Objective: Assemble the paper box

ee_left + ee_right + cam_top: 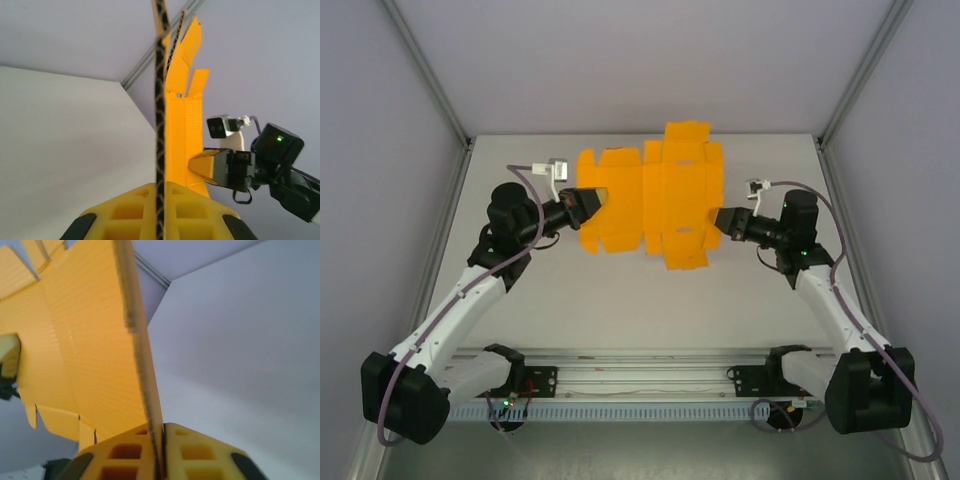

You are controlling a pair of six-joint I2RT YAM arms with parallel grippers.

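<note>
The paper box (655, 195) (a flat, cross-like orange sheet, creased and notched at its flaps) is held spread between the two grippers, over the table. Its left edge is pinched in the clenched left gripper (588, 203). Its right edge is clamped in the right gripper (723, 222), whose yellow pads (125, 455) are pressed against the card from both sides. Beneath both grippers a pale matt table (620, 300) is seen, enclosed by light grey walls (620, 60) and aluminium corner posts (430, 80).
</note>
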